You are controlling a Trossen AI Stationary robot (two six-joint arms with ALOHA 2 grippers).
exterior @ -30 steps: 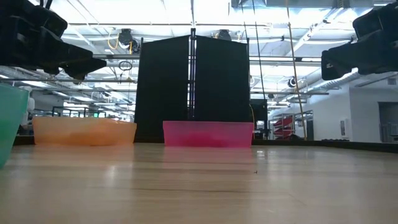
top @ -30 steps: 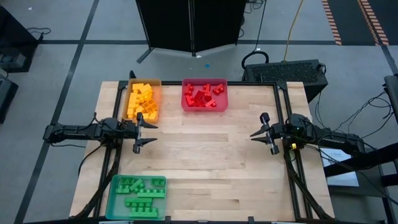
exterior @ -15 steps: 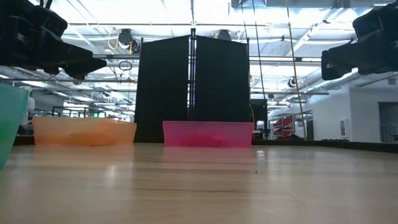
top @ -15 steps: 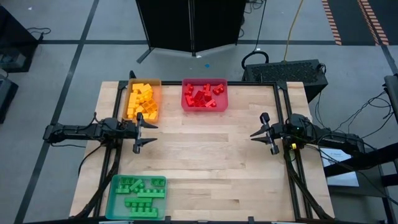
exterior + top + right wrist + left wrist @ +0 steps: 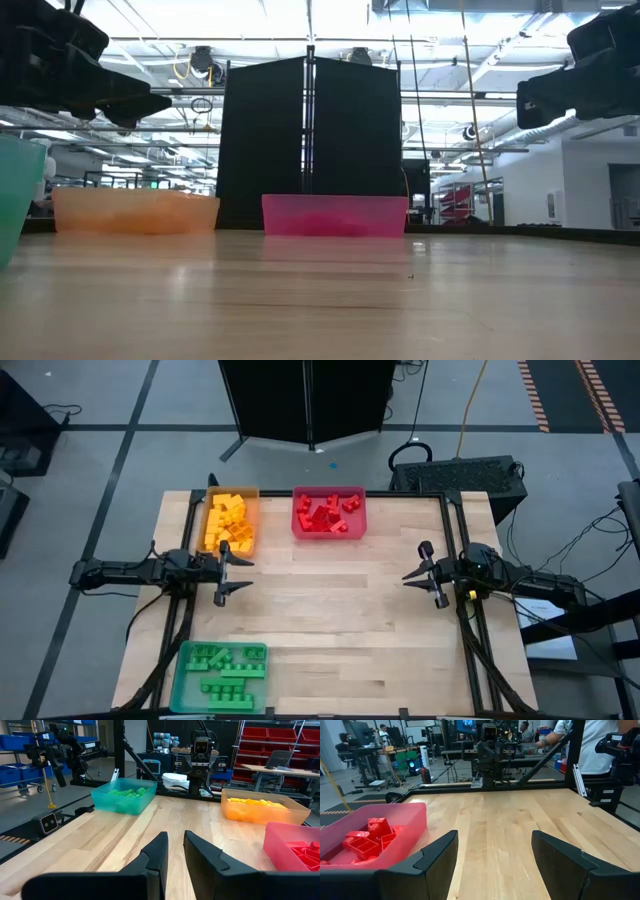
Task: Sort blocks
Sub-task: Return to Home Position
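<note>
The blocks lie sorted in three trays on the wooden table. Yellow-orange blocks [image 5: 226,520] fill the orange tray [image 5: 256,510] at the far left. Red blocks [image 5: 322,515] lie in the red tray [image 5: 355,528] at the far middle, and green blocks [image 5: 222,670] in the teal tray [image 5: 183,685] at the near left. My left gripper [image 5: 250,573] hangs level over the left edge, open wide, with nothing between its fingers [image 5: 437,857]. My right gripper [image 5: 405,577] hangs level over the right edge, its fingers [image 5: 157,850] only a narrow slit apart and empty.
Bare wood stretches between the two grippers [image 5: 330,590]. A black panel [image 5: 310,400] stands beyond the far edge, and a grey box [image 5: 460,472] sits at the far right corner. The left wrist view shows a person in a white shirt [image 5: 592,745] behind the right arm.
</note>
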